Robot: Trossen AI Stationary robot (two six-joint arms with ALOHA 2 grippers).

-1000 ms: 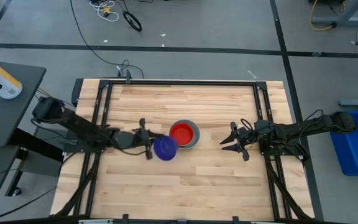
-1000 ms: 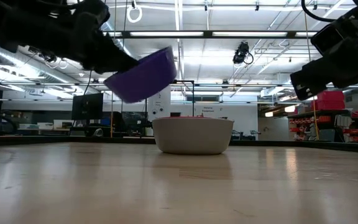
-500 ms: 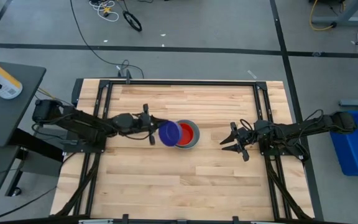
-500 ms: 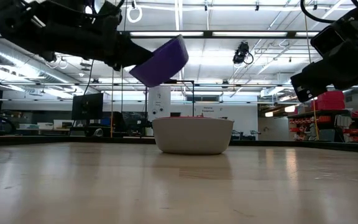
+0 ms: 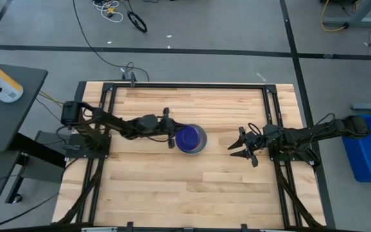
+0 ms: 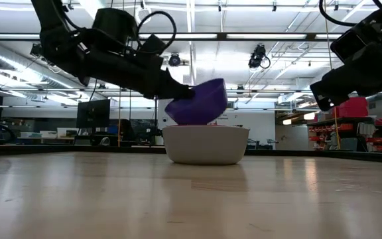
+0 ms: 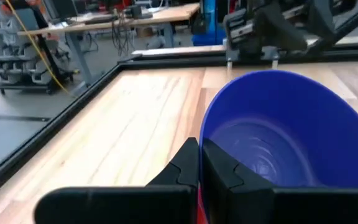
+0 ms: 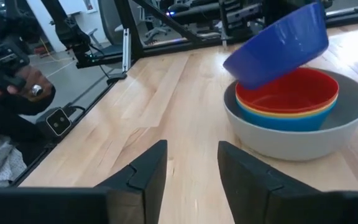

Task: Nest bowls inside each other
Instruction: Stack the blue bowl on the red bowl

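Observation:
A grey bowl [image 5: 203, 143] stands on the wooden table near its middle. Nested in it are a light blue, a yellow and a red bowl [image 8: 291, 93]. Right over them hangs the dark blue bowl [image 5: 188, 137], tilted, with my left gripper [image 5: 171, 133] shut on it from the table's left. Whether its underside [image 8: 253, 74] touches the red bowl I cannot tell. My right gripper [image 5: 237, 147] waits open to the right of the stack, pointing at it, with nothing between its fingers. My left gripper pinches the dark blue bowl's rim [image 7: 200, 144] on the side nearest the arm, one finger inside the bowl and one outside. The fingers come nearly level from the table's left. The bowl is tilted, its far rim [image 6: 223, 83] higher, low over the nested bowls.
Black frame rails [image 5: 192, 85] run along the table's edges. A dark side table with a white bottle [image 5: 0, 80] stands off the left edge, a blue bin [image 5: 369, 151] off the right. A person's hand [image 8: 23, 87] shows beyond the table. Bare wood lies toward the near edge.
My left gripper has carried the dark blue bowl toward the table's right and far edges, from beside the stack to right above it, and then down, close over the red bowl. The bowl stays tilted in the hold.

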